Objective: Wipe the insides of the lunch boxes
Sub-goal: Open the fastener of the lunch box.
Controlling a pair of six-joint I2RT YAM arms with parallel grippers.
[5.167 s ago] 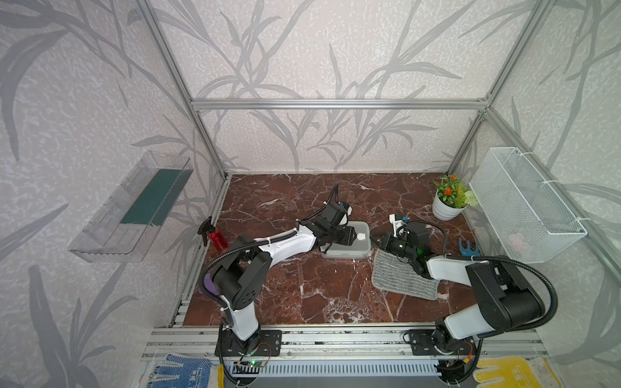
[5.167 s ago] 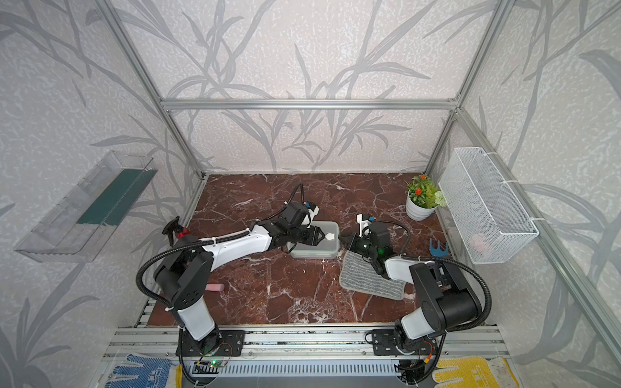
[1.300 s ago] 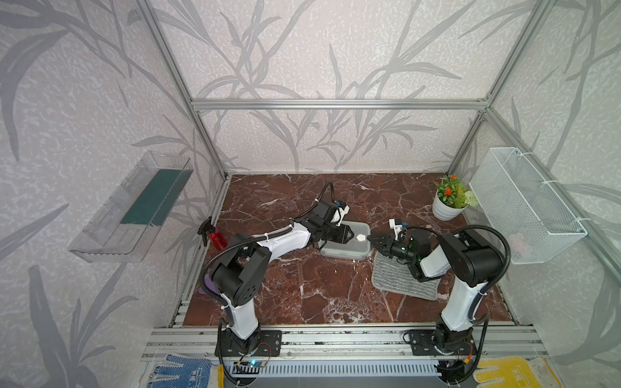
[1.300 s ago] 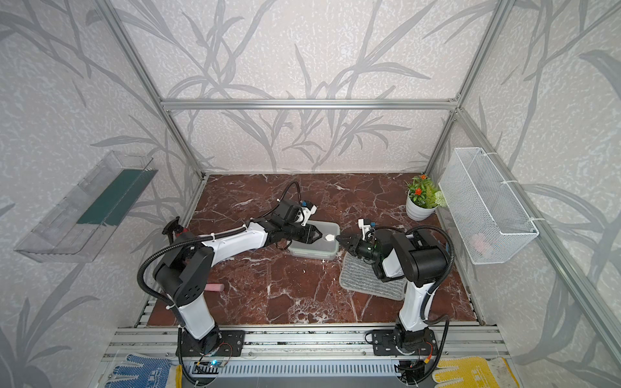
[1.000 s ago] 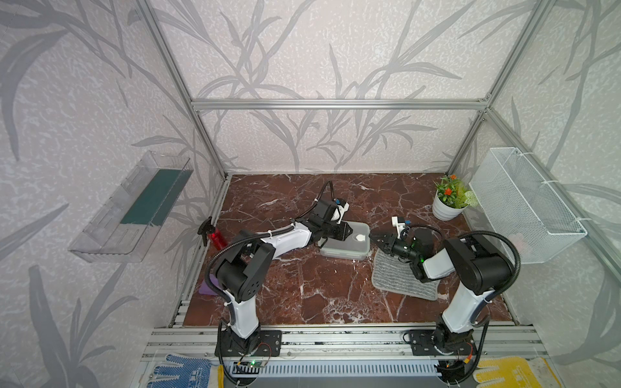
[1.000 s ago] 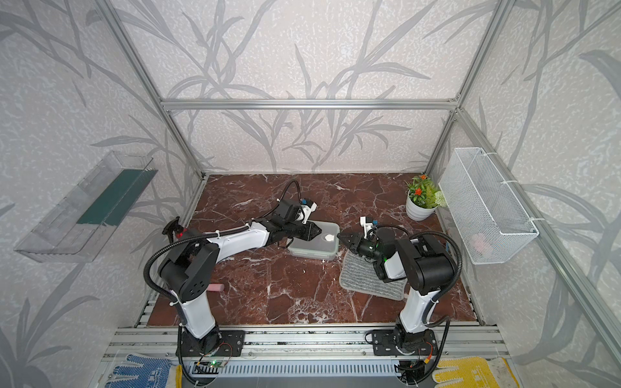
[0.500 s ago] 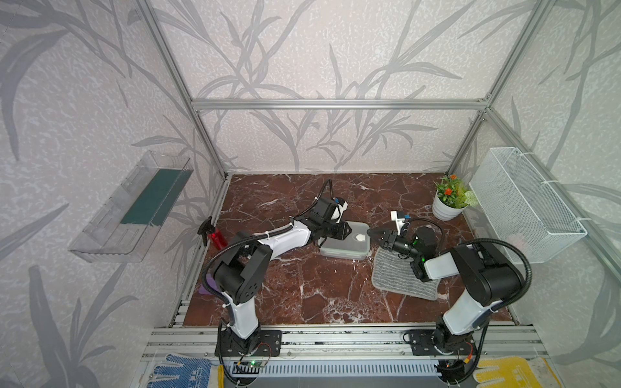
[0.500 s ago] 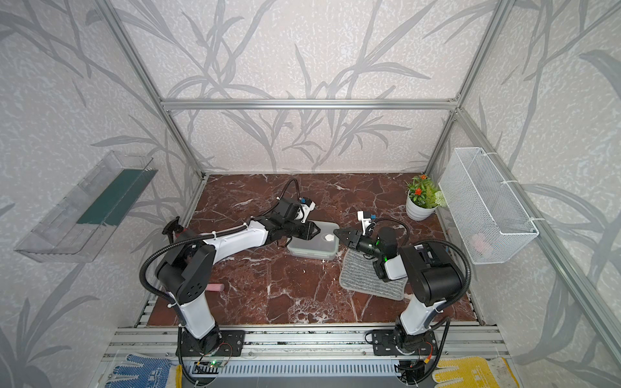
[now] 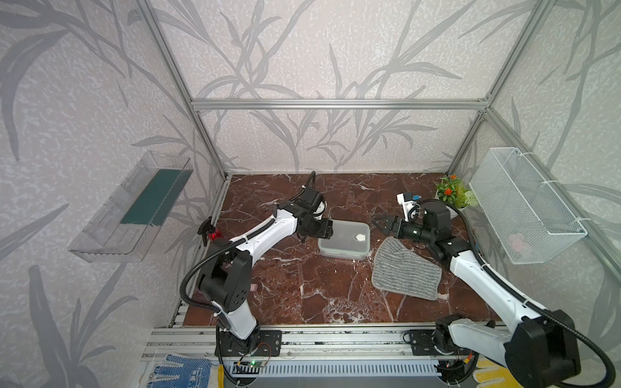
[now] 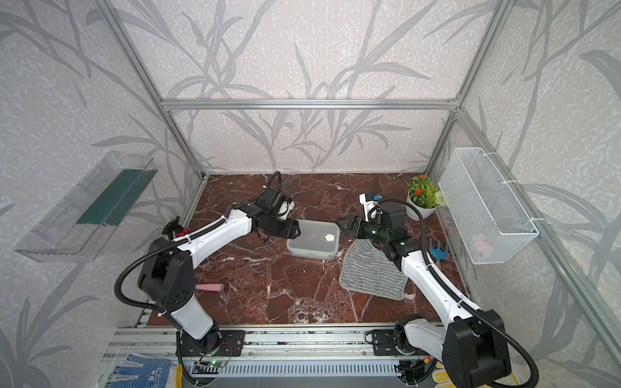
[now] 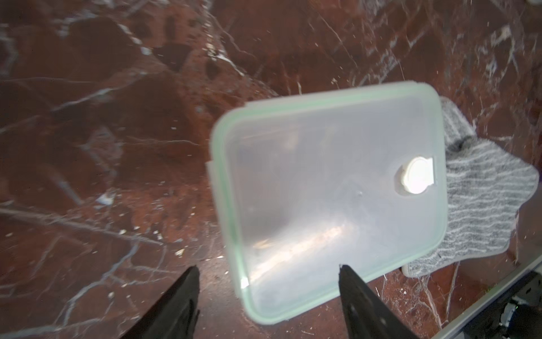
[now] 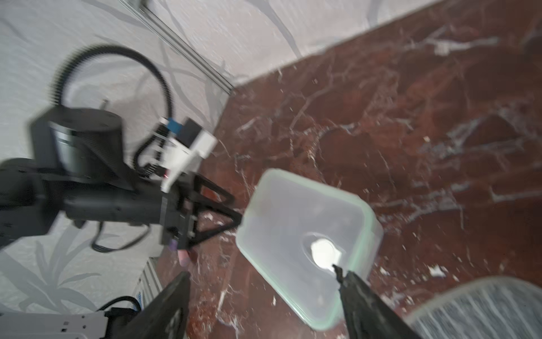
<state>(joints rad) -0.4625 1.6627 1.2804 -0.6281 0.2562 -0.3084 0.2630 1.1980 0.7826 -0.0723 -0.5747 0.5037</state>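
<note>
1. The lunch box sits flat on the red stone table. It is near the middle, between the two arms. I see only one lunch box.
2. Its lid is on top and faces up. I cannot tell if the clips are snapped shut.
3. I think the job is near its start. With the lid on, nothing can reach the inside, so the wiping is not done yet.
4. The grey striped cloth lies flat on the table, just beside the box on the right arm's side. No gripper holds it. In the left wrist view one corner of the cloth looks as if it touches the box, but I cannot be sure.
5. What is left, I think: take the lid off, pick up the cloth, and rub the inside of the box.
6. The long side of the box runs across the table, from one arm to the other. It is turned just a little. The white round vent is at the end near the right arm.
7. The left gripper is right at the short end of the box. Its jaws are wide apart and hold nothing.
8. The right gripper is near the vent end, with a small gap to the box. Its jaws are wide apart too, and they are empty.
</note>
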